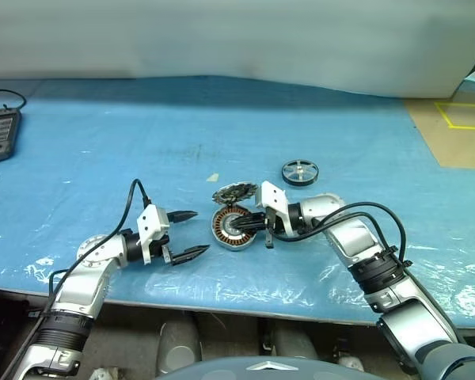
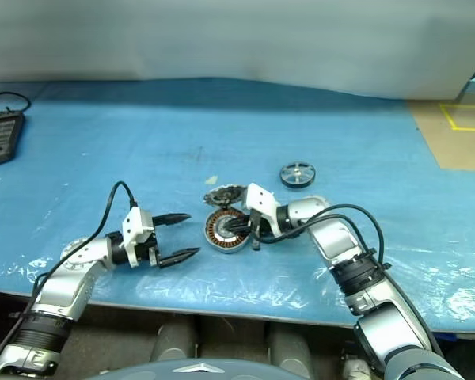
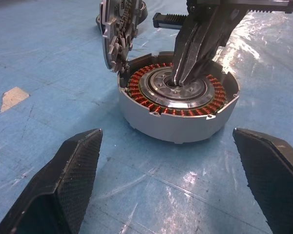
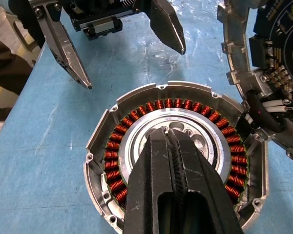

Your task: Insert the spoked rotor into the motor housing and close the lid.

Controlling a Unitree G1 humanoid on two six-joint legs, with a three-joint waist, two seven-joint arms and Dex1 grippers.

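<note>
The motor housing (image 1: 236, 227), near the table's (image 1: 103, 142) front edge, has its lid (image 1: 234, 193) tilted open; the spoked rotor (image 1: 300, 172) lies apart behind it, so fetching it seems next. The right gripper (image 4: 172, 146), jaws shut and empty, is poised over the hub; the left gripper (image 1: 191, 234), jaws wide and empty, is beside the housing.
</note>
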